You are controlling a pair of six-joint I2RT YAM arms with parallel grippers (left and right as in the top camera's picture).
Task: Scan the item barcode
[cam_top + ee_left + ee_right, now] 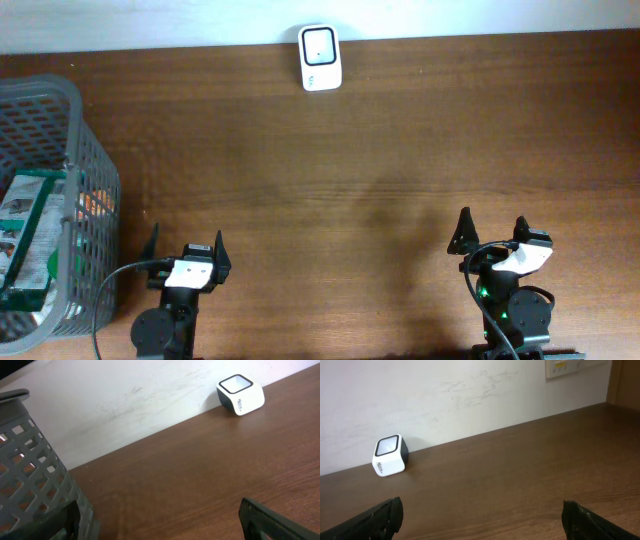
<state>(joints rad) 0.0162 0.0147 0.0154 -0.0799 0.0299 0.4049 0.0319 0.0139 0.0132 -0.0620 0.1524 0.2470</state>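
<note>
A dark brown wood-grain worktop [400, 150] runs back to a white wall [445, 400] (faintly scuffed with grey streaks). 1 pale switch plate [570, 366] sits high on it, beside a brown wooden panel [625, 382].

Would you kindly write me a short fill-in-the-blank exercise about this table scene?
The scanner at the far edge of the table has a ____ casing.
The grey basket stands on the robot's ____ side.
The packaged items lie ____ the basket.
The left gripper and right gripper both have jaws ____.
Missing words: white; left; inside; open.
</note>
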